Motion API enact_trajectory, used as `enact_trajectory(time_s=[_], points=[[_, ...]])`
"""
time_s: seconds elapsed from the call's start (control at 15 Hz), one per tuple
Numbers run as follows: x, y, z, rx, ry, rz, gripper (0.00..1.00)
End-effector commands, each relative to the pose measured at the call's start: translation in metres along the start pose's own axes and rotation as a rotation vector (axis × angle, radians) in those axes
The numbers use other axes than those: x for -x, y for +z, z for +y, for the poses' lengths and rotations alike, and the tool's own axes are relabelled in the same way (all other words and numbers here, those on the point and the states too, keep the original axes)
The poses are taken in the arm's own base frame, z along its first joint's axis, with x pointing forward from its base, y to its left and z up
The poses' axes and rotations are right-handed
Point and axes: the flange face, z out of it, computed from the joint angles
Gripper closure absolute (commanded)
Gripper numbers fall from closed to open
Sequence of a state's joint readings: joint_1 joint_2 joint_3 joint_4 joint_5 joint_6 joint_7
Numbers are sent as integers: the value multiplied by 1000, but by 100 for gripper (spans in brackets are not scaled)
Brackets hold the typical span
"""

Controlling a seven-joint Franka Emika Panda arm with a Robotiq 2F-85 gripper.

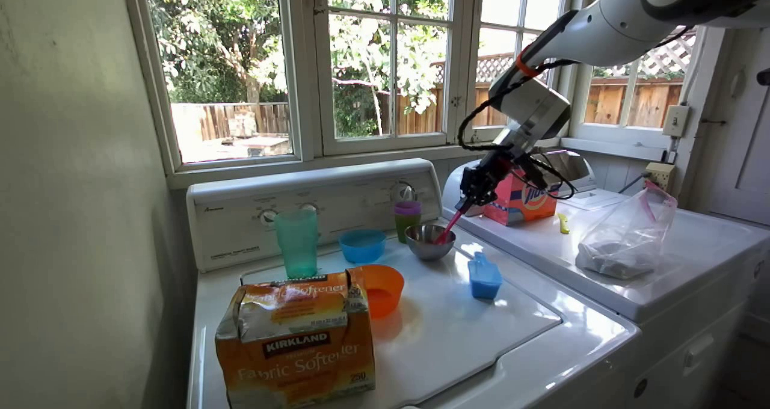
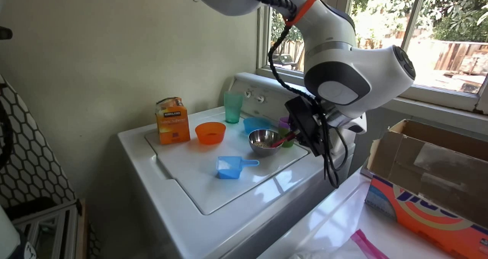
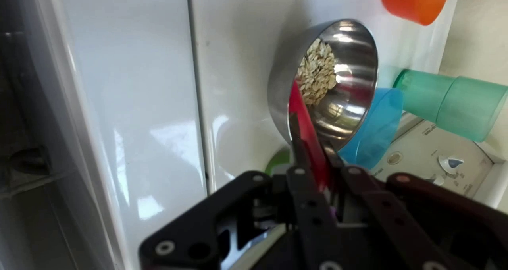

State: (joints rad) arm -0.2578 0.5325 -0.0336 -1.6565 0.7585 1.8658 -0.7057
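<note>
- My claw (image 3: 312, 143) is clenched around a red utensil (image 3: 303, 111), which slants downward out of my grip.
- The utensil's far end is inside a steel bowl (image 3: 282, 91), below and just ahead of my claw.
- Flat pale oats (image 3: 317, 69) lie in that bowl, right by the utensil's end; whether the two touch, I cannot tell.
- Close to my claw, near the steel bowl, stands a green cup (image 1: 409, 227) with purple above its rim; my own parts hide most of it in the wrist view.
- Past the steel bowl from my claw sits a blue bowl (image 1: 362, 251), and farther off a teal tumbler (image 1: 298, 240).
- Lower than my claw, apart from the steel bowl, a blue scoop (image 2: 230, 167) rests on the white lid (image 1: 445, 337).
- An orange bowl (image 2: 210, 138) is well apart from my claw, and a Kirkland softener box (image 1: 301, 361) farther still.
- On my claw's opposite side are an orange-red box (image 2: 431, 221) and a clear plastic bag (image 1: 625, 240).
</note>
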Motion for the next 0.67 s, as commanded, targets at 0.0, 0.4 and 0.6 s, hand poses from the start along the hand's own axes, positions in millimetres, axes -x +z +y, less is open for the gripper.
enact_trajectory(time_s=[0.0, 0.4, 0.6], points=[[5, 15, 1, -44, 38, -83, 97], [6, 37, 6, -153, 76, -166, 97], [4, 42, 11, -199, 88, -181, 97]])
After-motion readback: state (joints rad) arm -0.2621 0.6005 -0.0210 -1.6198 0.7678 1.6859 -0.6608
